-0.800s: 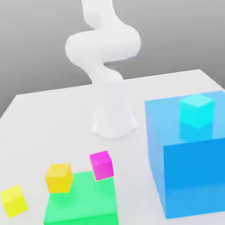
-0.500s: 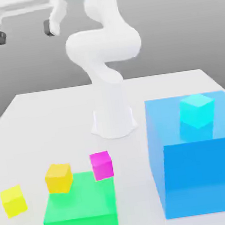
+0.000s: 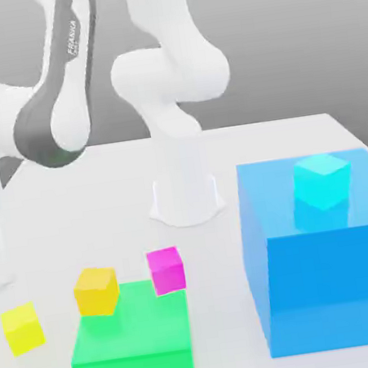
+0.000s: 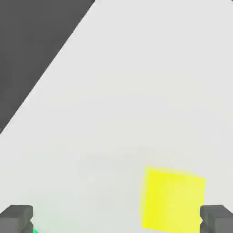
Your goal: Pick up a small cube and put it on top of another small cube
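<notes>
Fingers [image 4: 17, 217] spread wide above a plain, matte lemon-yellow small cube [image 4: 172, 200], gripping nothing.

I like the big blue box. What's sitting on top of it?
A small turquoise cube sits on top of the big blue box, near its middle. Whatever lies behind the box is hidden.

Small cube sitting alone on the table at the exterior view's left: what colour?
Bright lemon yellow small cube, plain; clearest in the hand view.
</notes>
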Motion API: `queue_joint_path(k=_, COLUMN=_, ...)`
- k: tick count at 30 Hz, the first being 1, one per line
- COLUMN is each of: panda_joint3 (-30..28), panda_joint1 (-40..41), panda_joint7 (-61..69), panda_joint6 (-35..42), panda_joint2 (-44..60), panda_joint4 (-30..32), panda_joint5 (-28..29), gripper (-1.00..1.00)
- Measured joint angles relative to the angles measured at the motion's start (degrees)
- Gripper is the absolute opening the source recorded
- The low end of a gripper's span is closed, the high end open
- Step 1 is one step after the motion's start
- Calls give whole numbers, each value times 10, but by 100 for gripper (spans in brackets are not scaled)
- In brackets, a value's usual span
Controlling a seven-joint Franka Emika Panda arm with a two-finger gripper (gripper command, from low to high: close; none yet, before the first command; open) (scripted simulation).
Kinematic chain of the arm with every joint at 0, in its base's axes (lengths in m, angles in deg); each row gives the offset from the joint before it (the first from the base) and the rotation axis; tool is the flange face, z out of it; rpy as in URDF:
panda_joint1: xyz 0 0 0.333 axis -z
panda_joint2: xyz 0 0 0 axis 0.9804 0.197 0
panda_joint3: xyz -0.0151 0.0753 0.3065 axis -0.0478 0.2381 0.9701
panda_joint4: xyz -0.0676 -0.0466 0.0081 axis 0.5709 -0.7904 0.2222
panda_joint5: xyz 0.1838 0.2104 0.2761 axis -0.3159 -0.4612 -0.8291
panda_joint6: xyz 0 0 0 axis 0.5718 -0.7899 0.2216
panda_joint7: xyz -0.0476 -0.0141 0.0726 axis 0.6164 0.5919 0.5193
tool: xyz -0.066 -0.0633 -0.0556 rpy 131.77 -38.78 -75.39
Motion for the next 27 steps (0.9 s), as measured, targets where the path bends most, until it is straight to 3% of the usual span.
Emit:
queue_joint_path(k=5, panda_joint3=35, panda_joint1=36, panda_joint7=36, panda_joint6=-74, panda_joint2=105, panda_joint4=-12, panda_joint5=-59, gripper=0)
queue_joint_path(k=6, panda_joint3=44, panda_joint1=44, panda_joint7=42, panda_joint6=-88, panda_joint2=123, panda_joint4=-16, panda_joint5=-67, gripper=-100)
queue_joint_path(k=13, panda_joint3=46, panda_joint1=46, panda_joint7=42, panda_joint6=-91, panda_joint2=126, panda_joint4=-16, panda_joint5=-68, gripper=-100)
queue_joint_path(k=18, panda_joint3=14, panda_joint1=24, panda_joint7=4, panda_joint6=-21, panda_joint2=36, panda_joint4=2, panda_joint5=-18, gripper=-100)
queue_joint_path(k=27, panda_joint3=47, panda_joint1=-40, panda_joint7=-264, panda_joint6=101, panda_joint2=-135, panda_joint4=44, panda_joint5=34, gripper=-100)
